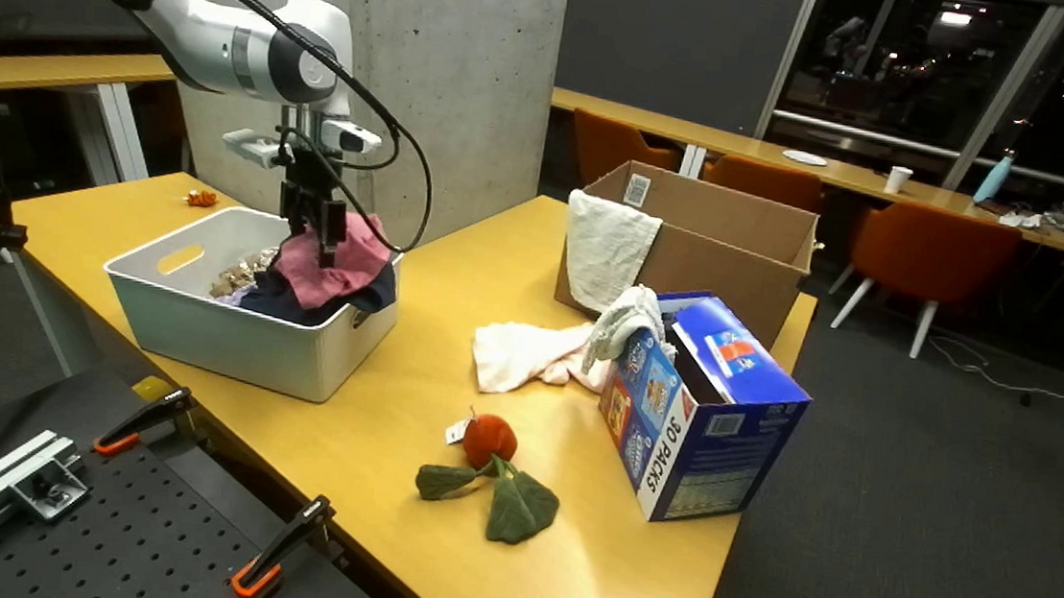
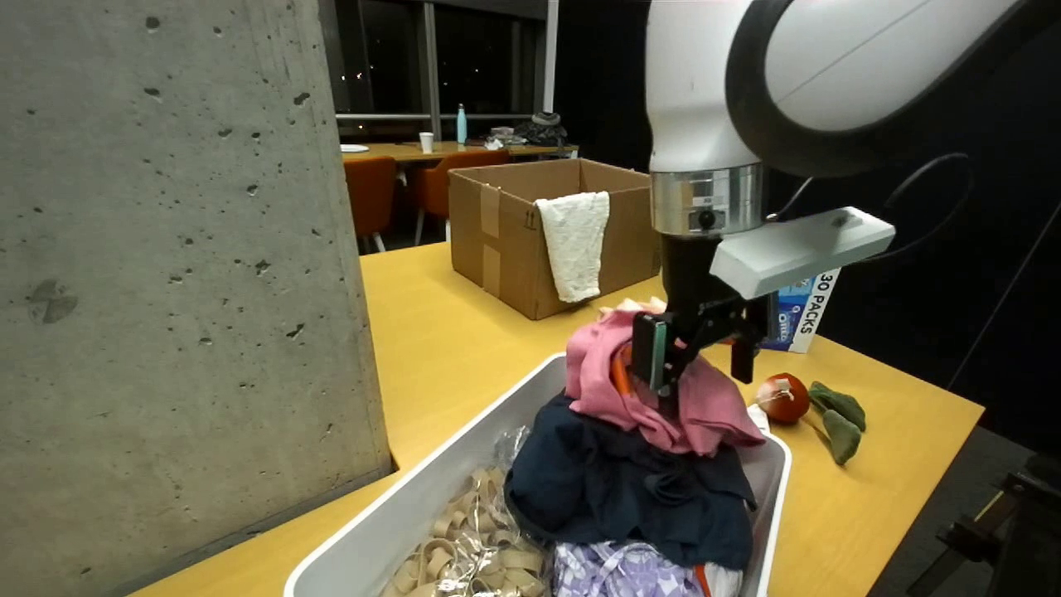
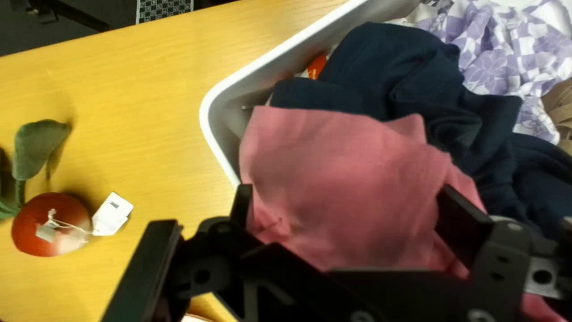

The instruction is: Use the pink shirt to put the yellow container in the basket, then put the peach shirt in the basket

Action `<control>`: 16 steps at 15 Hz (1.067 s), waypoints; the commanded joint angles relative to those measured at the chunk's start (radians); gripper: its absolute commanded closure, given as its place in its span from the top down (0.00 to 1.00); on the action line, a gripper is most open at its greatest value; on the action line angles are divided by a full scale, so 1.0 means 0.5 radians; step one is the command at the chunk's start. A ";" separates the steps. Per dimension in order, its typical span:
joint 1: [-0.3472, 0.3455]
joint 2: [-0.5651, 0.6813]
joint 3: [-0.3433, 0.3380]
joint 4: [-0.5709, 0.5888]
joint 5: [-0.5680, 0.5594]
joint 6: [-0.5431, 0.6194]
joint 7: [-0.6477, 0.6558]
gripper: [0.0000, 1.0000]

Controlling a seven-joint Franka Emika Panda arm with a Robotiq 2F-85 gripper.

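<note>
The bright pink fabric shirt [image 3: 339, 156] is lying in the grey-white rectangular plastic basket [image 1: 229, 345] at one short edge, the black gripper [image 3: 346, 197] hanging at its folds, jaws wide apart, while well inside the edges of the yellow table [image 1: 458, 264] the pale peach fabric shirt [image 1: 527, 354] is probably offering light, limp folds to pinch.

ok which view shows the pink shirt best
The wrist view: the pink shirt appears largest there, its middle in plain sight through the open gripper. Both exterior views show it smaller, atop the dark blue cloth, partly behind the gripper.
</note>
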 commanded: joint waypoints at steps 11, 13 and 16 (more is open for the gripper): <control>-0.446 -0.933 -0.164 -1.123 0.036 1.101 -0.067 1.00; -0.517 -0.824 -0.178 -1.033 0.086 1.196 -0.188 1.00; -0.602 -0.594 -0.181 -0.822 0.209 1.264 -0.403 1.00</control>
